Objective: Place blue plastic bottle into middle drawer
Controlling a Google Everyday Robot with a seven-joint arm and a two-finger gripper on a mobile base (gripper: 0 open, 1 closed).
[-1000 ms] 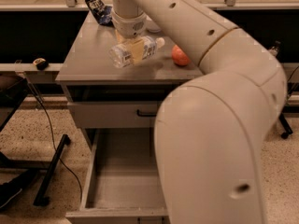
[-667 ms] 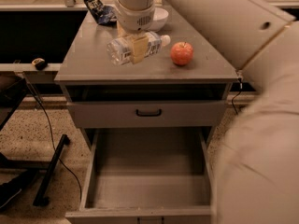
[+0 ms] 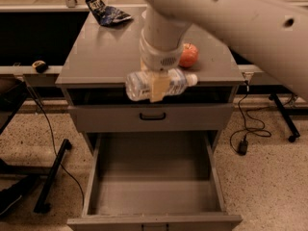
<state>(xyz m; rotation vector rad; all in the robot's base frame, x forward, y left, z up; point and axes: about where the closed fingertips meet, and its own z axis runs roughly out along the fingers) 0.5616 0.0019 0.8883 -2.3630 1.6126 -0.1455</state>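
The gripper point(image 3: 158, 88) hung just in front of the counter's point(image 3: 106, 57) front edge. Its jaws pinched the blue plastic bottle point(image 3: 178, 81) at its middle. The bottle lay sideways between them, with both ends sticking out. Below the counter, the middle drawer point(image 3: 154, 186) stood pulled out. An apple point(image 3: 188, 55) sat on the counter.
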